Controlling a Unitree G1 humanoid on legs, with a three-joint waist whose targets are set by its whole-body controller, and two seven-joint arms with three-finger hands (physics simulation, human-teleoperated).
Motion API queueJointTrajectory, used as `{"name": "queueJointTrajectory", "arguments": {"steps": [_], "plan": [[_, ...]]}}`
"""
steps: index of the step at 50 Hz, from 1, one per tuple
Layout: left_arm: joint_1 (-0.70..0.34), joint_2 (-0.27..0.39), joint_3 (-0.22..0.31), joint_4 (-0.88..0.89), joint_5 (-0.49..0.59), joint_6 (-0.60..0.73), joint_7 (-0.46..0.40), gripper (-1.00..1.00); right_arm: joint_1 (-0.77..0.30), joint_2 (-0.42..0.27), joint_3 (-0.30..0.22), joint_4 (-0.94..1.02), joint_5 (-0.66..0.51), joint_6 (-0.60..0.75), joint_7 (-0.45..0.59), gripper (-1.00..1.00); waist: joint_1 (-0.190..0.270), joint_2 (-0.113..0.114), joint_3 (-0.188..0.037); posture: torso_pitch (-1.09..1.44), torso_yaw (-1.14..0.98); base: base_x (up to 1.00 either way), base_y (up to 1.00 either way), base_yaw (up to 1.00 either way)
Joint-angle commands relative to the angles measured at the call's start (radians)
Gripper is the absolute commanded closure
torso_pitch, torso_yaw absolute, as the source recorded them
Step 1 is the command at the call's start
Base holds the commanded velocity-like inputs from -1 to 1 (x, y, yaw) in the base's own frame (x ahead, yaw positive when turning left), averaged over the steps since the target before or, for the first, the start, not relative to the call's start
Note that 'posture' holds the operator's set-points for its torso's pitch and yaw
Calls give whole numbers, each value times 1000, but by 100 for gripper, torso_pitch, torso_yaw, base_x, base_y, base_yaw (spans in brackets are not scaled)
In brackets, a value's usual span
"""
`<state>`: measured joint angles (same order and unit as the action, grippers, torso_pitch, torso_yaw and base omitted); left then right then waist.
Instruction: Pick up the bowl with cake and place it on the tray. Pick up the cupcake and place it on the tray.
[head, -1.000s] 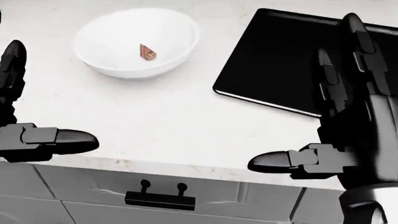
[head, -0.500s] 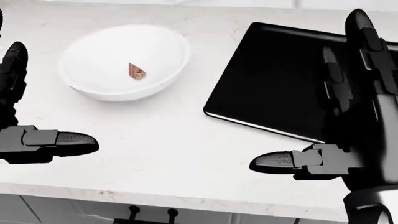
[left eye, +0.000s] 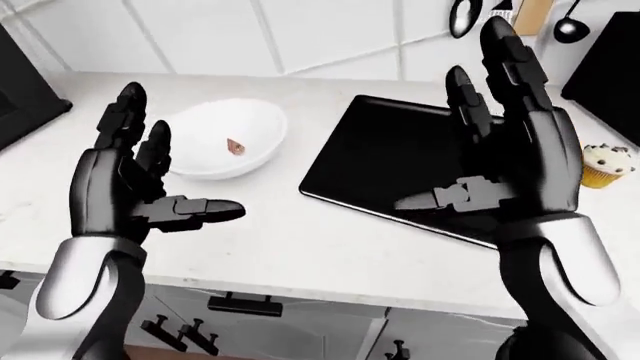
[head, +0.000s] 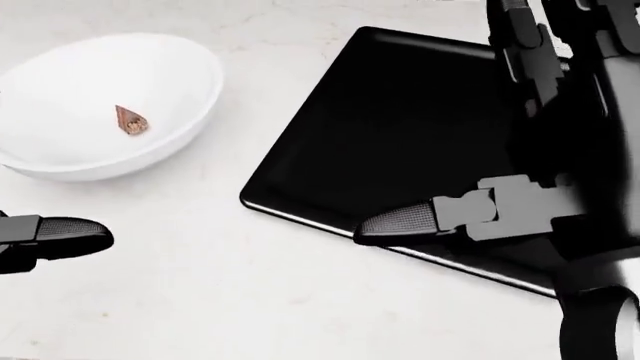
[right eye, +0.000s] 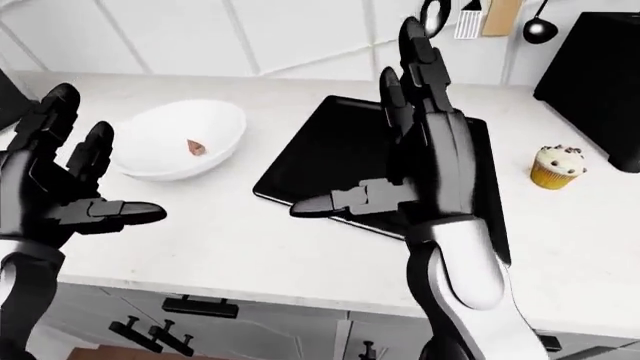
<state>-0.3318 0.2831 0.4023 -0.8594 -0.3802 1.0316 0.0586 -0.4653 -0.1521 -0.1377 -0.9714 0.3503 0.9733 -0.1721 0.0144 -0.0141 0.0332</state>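
Since the earlier head-view pictures the whole scene has slid left and down and grown larger, so the camera has moved toward the counter; the cabinet handle that showed at the bottom edge is now out of the head view, and the tray fills much more of it. On the white counter (left eye: 300, 247) the white bowl (left eye: 225, 139) sits upright at the left of the left-eye view, with a small brown piece of cake (head: 131, 120) lying inside it. Just to its right, apart from it, lies the flat black tray (head: 400, 142), bare on its surface. The cupcake (right eye: 556, 166), pale frosting with dark chips in a yellow wrapper, stands on the counter to the right of the tray, near a dark appliance (right eye: 595, 75). The left hand (left eye: 125, 187) is raised over the counter below the bowl, fingers spread and holding nothing. The right hand (left eye: 515, 165) hovers over the right part of the tray, fingers likewise splayed and empty, thumb pointing left. Dark utensils (right eye: 540, 26) hang on the tiled wall above.
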Motion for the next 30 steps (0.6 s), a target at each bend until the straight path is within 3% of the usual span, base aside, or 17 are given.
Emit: {"name": "queueJointTrajectory", "arguments": {"steps": [1, 5, 9, 13, 15, 19, 26, 30], "plan": [[-33, 19, 10, -37, -28, -22, 9, -100, -21, -3, -9, -36, 2, 16, -15, -100, -4, 5, -20, 0, 0, 0, 0, 0], [-54, 49, -7, -45, -32, -8, 31, -100, -18, -5, -36, -73, 32, 42, -24, -100, -5, 0, -14, 0, 0, 0, 0, 0], [-76, 69, -29, -33, -1, -9, 30, -100, 10, -69, -64, -76, 147, -2, -103, -100, -4, 0, -10, 0, 0, 0, 0, 0], [-93, 87, -86, 14, 109, -53, 0, -100, 32, -201, -102, -76, 354, -67, -255, -100, -3, 1, -7, 0, 0, 0, 0, 0], [-89, 102, -144, 54, 216, -111, -20, -100, 49, -273, -121, -76, 450, -110, -326, -100, -3, 1, -6, 0, 0, 0, 0, 0], [-101, 64, -196, 152, 380, -212, -84, -100, 86, -369, -129, -76, 551, -188, -407, -100, -4, -4, -2, 0, 0, 0, 0, 0], [-163, 25, -266, 331, 671, -393, -159, -100, 116, -373, -122, -76, 538, -223, -402, -100, -11, -17, -7, 0, 0, 0, 0, 0], [-213, 2, -274, 407, 769, -449, -182, -100, 127, -356, -135, -76, 523, -223, -380, -100, -11, -24, -10, 0, 0, 0, 0, 0]]}}
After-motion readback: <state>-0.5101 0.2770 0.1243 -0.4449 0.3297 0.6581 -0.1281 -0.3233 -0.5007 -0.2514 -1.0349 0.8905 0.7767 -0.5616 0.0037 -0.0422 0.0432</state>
